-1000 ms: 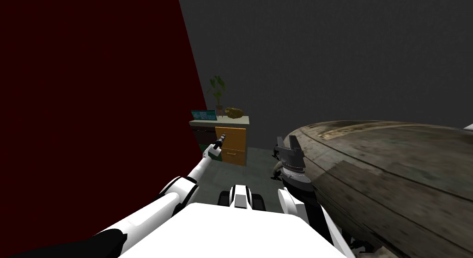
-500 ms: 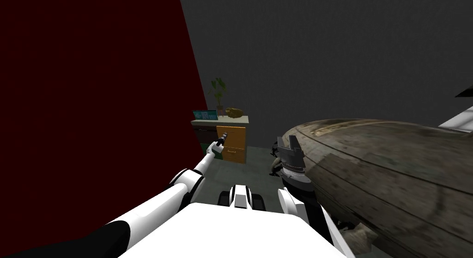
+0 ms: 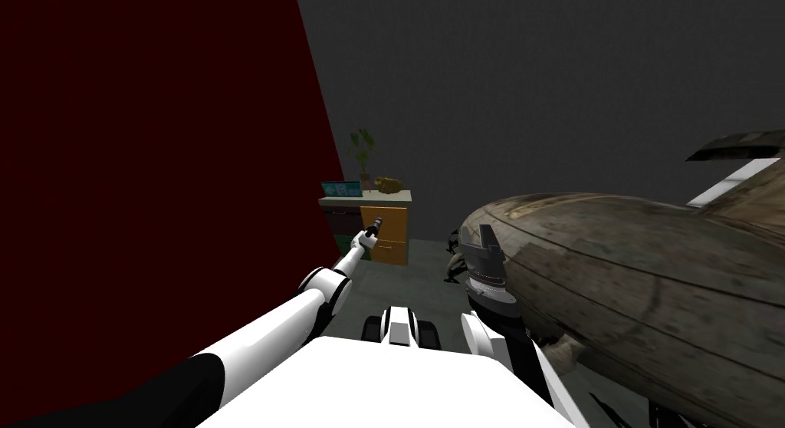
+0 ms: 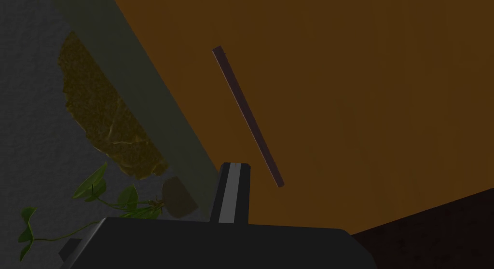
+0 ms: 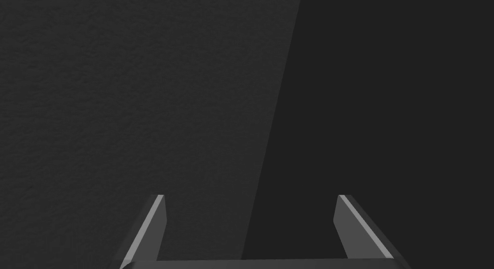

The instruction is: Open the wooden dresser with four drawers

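Note:
The dresser stands against the far grey wall, with orange drawer fronts on one side and dark ones beside them. My left arm reaches out straight to it. The left gripper is at the upper orange drawer. In the left wrist view that orange front is very close, crossed by a thin dark bar handle. The left gripper is shut, its fingers together just beside the handle's near end, nothing between them. My right gripper is held up near my chest, open and empty.
A dark red wall runs along the left up to the dresser. A large weathered rounded hull crowds the right side. On the dresser's pale top sit a plant, a teal item and a yellow-brown lump.
My view has shifted: the dresser now looks slightly smaller and farther, and more of the rounded hull shows at right. The left arm has stretched out further, its gripper staying at the orange drawer.

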